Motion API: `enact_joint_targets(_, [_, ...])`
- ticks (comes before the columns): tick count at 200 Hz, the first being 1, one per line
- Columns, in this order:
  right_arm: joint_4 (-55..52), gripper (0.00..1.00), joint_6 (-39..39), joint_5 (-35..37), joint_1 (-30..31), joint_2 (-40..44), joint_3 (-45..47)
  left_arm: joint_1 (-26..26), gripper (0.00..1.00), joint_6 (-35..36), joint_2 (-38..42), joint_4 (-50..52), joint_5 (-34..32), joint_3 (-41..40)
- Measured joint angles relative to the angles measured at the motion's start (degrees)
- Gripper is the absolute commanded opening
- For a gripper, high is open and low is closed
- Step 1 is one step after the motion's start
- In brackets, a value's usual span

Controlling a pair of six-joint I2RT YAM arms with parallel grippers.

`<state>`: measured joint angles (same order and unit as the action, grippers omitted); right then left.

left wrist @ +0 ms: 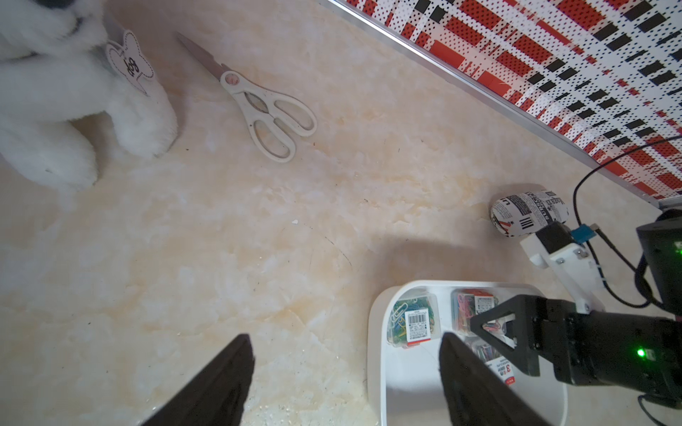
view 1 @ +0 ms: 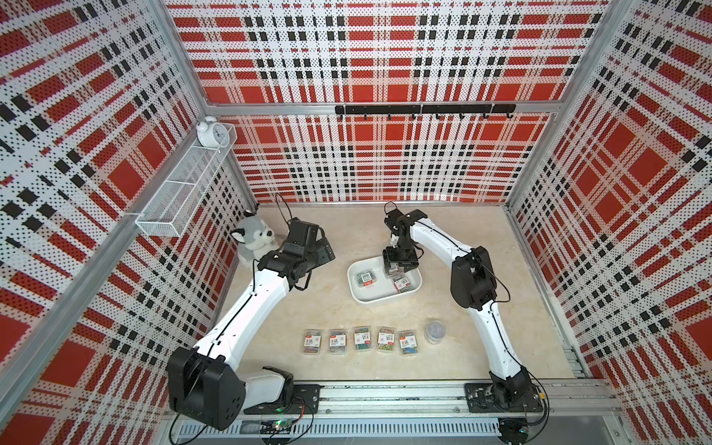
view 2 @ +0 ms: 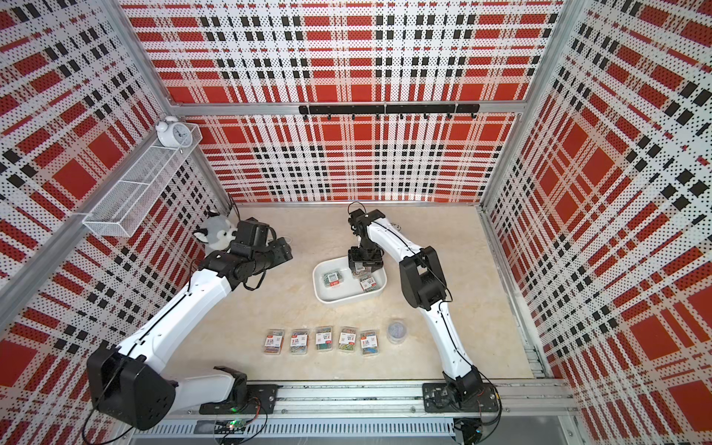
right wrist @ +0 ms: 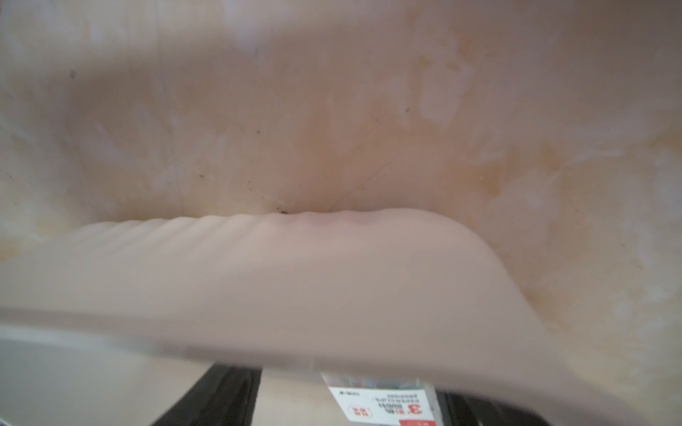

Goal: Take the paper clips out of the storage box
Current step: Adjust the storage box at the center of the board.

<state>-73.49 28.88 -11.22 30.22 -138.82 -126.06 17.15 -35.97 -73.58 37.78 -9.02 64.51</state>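
The table (view 1: 308, 304) carries the storage box (view 1: 370, 298), with three cases (view 1: 365, 278) inside. My right jaws reach into it, parted astride one case (right wrist: 380, 405). My left jaws gape wide, empty, above bare table. Five cases (view 1: 362, 339) and the round tub (view 1: 435, 331) line the table's front.

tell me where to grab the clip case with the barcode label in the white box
Come straight down and pinch the case across its two long sides. It lies flat, label up, so only the top is open; the walls of the storage box bar a sideways reach. One long side sits close to the wall, so that finger probably has little room.
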Motion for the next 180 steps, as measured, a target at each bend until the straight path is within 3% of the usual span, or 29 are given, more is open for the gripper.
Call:
enact_joint_targets(102, [2.9, 0.76, 11.7, 0.2, -6.4, -0.4, -1.3, 0.0, 0.81, 0.0, 0.0, -0.1, 0.0, -0.9])
enact_joint_targets(180, [1.2, 0.78, 12.1, 3.7, -8.2, -1.2, -7.7, 0.0, 0.82, 0.0, 0.1, -0.1, 0.0, -0.9])
